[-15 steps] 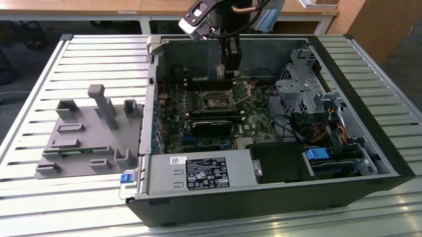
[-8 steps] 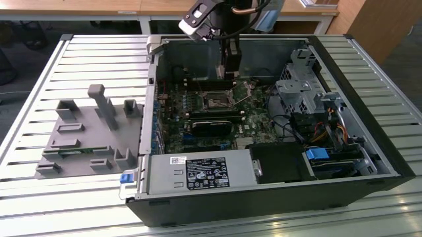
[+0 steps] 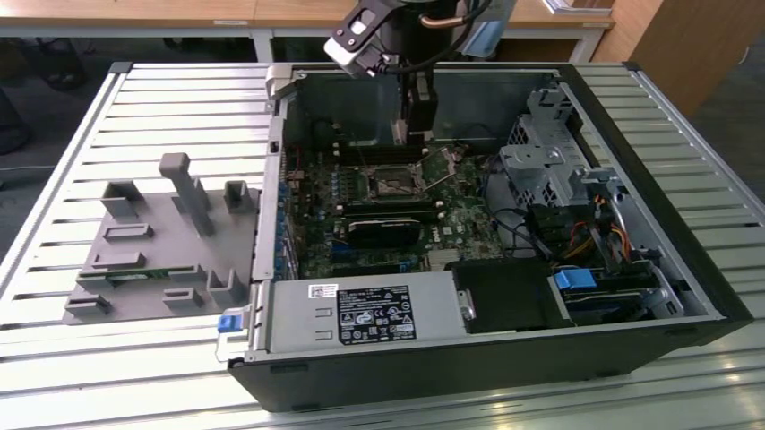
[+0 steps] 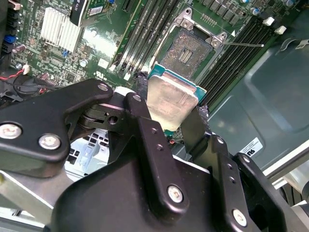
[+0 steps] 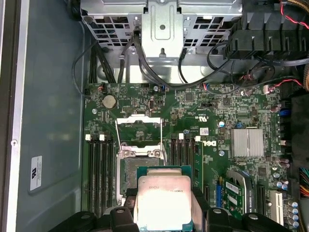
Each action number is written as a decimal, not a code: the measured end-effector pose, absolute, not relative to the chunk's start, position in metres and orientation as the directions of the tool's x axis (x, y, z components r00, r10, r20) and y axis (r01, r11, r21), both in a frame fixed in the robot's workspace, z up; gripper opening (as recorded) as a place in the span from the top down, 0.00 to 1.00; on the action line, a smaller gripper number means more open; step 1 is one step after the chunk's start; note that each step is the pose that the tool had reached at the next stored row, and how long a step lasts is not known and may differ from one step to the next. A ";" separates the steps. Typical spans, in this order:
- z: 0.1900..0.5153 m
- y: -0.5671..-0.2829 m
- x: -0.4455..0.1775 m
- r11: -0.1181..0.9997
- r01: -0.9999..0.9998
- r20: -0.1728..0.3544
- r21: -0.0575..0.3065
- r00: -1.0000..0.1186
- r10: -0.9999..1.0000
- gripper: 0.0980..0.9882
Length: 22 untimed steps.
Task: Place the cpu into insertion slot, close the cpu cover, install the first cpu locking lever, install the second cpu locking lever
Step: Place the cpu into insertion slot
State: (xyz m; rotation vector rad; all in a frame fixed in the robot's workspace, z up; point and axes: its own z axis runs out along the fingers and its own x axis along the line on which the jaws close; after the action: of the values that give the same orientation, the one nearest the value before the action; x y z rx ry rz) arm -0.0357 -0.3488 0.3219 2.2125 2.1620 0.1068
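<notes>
Second wrist view: pinching the cpu (image 4: pixel 173 94) by two opposite edges in the gripper (image 4: pixel 170 107), hovering near the open insertion slot (image 4: pixel 189 46), risking damage there if landing tilted or shifted.

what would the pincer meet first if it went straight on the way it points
Most likely the open insertion slot; the pincer, shut on the cpu, points toward it, though depth is unclear.
</notes>
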 end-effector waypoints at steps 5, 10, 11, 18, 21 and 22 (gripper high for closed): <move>0.321 -0.349 -0.036 -0.024 0.996 0.017 0.081 0.022 1.000 0.52; 0.320 -0.349 -0.036 -0.024 0.996 0.017 0.081 0.022 1.000 0.52; 0.319 -0.349 -0.036 -0.024 0.996 0.017 0.081 0.022 1.000 0.52; 0.318 -0.349 -0.036 -0.024 0.996 0.017 0.081 0.022 1.000 0.52; 0.317 -0.349 -0.036 -0.024 0.996 0.017 0.081 0.022 1.000 0.52; 0.317 -0.349 -0.036 -0.024 0.996 0.017 0.081 0.022 1.000 0.52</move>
State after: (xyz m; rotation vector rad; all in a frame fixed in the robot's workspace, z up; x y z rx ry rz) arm -0.0357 -0.3488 0.3171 2.2125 2.1621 0.1067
